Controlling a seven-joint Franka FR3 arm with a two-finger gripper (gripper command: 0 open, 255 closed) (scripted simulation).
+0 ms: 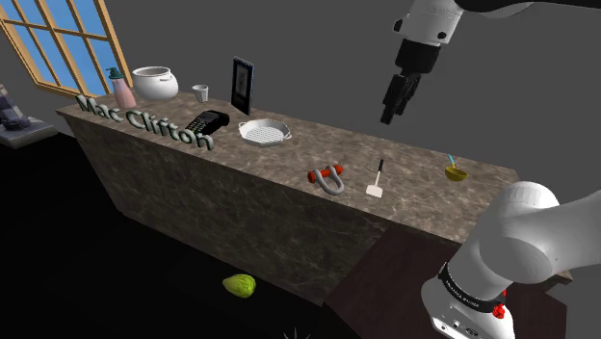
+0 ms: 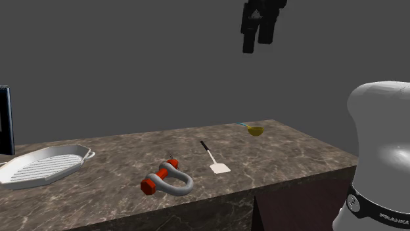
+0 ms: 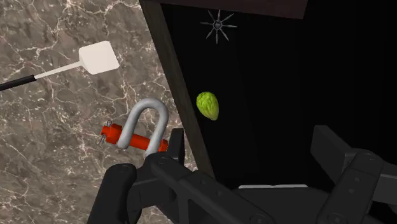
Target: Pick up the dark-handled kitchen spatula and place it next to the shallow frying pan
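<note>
a: how far along is this?
b: barely begun, i'd say. the spatula with the thin black handle and flat white blade [image 1: 378, 180] lies flat on the brown veined marble counter [image 1: 318, 144], between the grey u-shaped shackle with a red pin [image 1: 328, 177] and the small yellow bowl [image 1: 456, 173]. the shallow white ridged frying pan [image 1: 264, 132] sits well apart from it, farther along the counter toward the shoulder view's left.
a: so nothing is picked up?
b: no. the grasp, the carry and the setting down beside the pan are all left to do.
a: and the all-black two-finger gripper [image 1: 390, 106]?
b: it hangs high above the counter, well clear of the spatula. in the wrist view its fingers [image 3: 331, 146] stand wide apart, with nothing between them and touching nothing.
</note>
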